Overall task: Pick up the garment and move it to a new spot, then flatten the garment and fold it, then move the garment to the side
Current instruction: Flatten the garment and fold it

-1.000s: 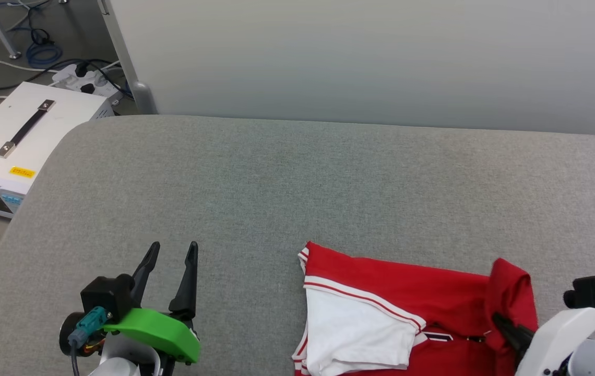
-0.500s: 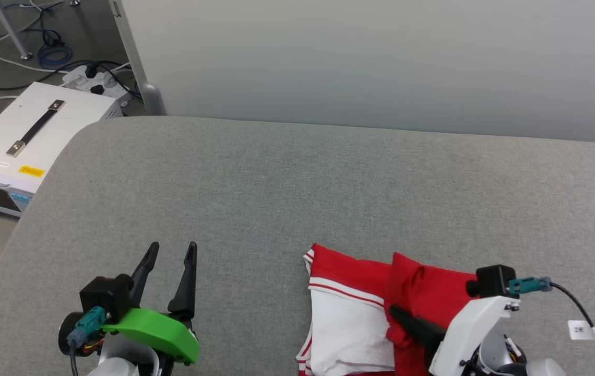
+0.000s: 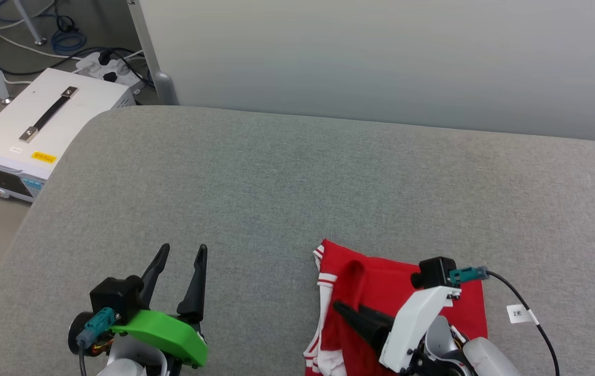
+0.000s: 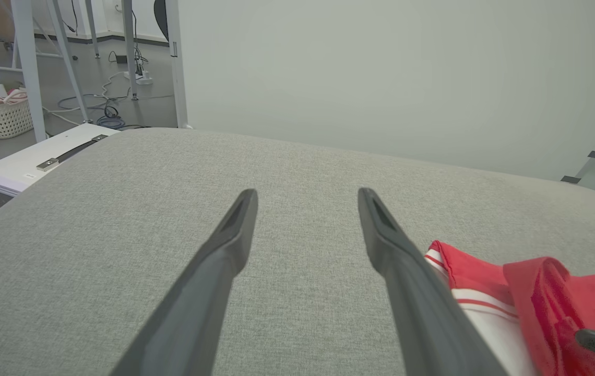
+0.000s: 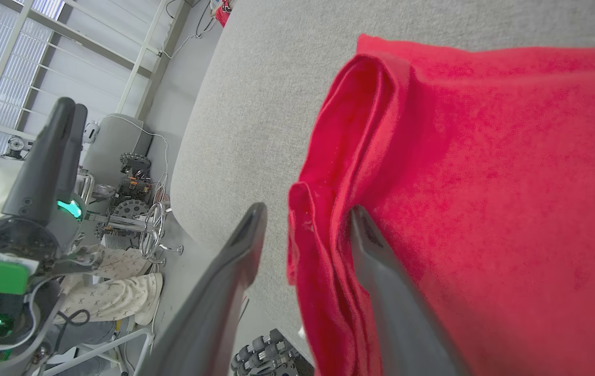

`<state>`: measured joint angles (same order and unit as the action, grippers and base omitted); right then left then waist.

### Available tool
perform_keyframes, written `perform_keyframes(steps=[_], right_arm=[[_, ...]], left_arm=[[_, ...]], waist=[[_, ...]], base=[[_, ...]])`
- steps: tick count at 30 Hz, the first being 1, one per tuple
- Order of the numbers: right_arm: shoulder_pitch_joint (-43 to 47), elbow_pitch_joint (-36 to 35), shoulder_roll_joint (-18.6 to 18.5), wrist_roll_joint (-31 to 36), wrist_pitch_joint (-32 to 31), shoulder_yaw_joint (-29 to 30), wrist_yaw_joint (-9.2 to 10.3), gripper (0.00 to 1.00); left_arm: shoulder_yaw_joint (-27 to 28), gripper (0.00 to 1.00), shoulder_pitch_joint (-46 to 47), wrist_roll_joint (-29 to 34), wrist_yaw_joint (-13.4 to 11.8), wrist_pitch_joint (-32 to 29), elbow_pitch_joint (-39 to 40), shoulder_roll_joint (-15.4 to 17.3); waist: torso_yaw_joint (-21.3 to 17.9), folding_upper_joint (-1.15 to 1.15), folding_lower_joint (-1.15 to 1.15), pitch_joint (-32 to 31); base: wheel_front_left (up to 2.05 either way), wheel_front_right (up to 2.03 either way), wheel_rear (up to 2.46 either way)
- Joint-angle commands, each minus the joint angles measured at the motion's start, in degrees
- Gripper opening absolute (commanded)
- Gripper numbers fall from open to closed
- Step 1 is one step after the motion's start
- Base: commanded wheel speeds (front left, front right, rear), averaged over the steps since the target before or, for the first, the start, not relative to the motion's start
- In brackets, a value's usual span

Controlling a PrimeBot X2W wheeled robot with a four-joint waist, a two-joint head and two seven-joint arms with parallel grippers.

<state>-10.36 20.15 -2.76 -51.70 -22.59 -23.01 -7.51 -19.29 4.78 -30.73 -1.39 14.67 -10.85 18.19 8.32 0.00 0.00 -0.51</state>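
The garment (image 3: pixel 381 284) lies folded at the front right of the grey padded table (image 3: pixel 276 183), red side up, with striped trim and a little white along its left edge. It also appears as the garment (image 4: pixel 464 266) in the left wrist view and the garment (image 5: pixel 485 183) in the right wrist view. My right gripper (image 3: pixel 348 308) lies low over its left part, fingers pointing left. Its jaws stand apart, and a loose red fold edge (image 5: pixel 302 219) lies between them, unpinched. My left gripper (image 3: pixel 182 250) hovers open over bare table to the left, nothing between its fingers (image 4: pixel 224 250).
A white case with a black handle (image 3: pixel 42 120) stands on the floor past the table's left edge, beside a power strip and cables (image 3: pixel 104 65). A pale panel (image 3: pixel 381 62) rises behind the table. A tagged cable (image 3: pixel 519 313) trails from my right wrist.
My right gripper carried the red flap leftward over the white sleeve, covering it, then opened its jaws. The head camera shifted slightly. The left gripper stayed put.
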Motion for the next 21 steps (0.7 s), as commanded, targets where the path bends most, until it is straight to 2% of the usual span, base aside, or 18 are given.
perform_keyframes(steps=[1, 8, 11, 16, 19, 21], right_arm=[[-1.5, 0.5, -0.1, -1.2, 1.5, -1.0, 0.02, 1.00], [-4.0, 1.0, -0.1, -5.2, 4.6, -5.6, 0.02, 1.00], [-5.0, 0.2, -0.1, -3.9, 5.4, -5.8, 0.02, 1.00], [-6.9, -1.9, -1.6, 9.4, 7.7, -2.6, 0.02, 1.00], [-8.1, -4.4, -6.3, 19.8, 10.5, -0.5, 0.02, 1.00], [-8.0, -5.9, -8.5, 24.1, 12.7, 1.9, 0.02, 1.00]], left_arm=[[-0.1, 1.00, 0.6, 0.2, 0.3, 0.3, -0.2, -0.2], [0.4, 1.00, 0.7, 0.3, 0.3, 0.3, -0.3, -0.2], [0.5, 1.00, 0.7, 0.5, 0.3, 0.3, -0.1, -0.5], [1.2, 1.00, 0.3, 0.9, 0.4, 0.3, 0.8, -0.9], [1.8, 1.00, 0.0, 1.3, 0.5, 0.3, 1.5, -1.2], [2.3, 1.00, -0.1, 1.5, 0.7, 0.3, 2.0, -1.6]], waist=[[0.2, 0.00, 0.00, 0.2], [-0.1, 0.00, 0.00, 0.3], [-0.4, 0.00, 0.00, 0.1], [-1.4, 0.00, 0.00, -0.4], [-2.1, 0.00, 0.00, -0.5], [-2.5, 0.00, 0.00, -0.6]], base=[[0.00, 0.00, 0.00], [0.00, 0.00, 0.00], [0.00, 0.00, 0.00], [0.00, 0.00, 0.00], [0.00, 0.00, 0.00], [0.00, 0.00, 0.00]])
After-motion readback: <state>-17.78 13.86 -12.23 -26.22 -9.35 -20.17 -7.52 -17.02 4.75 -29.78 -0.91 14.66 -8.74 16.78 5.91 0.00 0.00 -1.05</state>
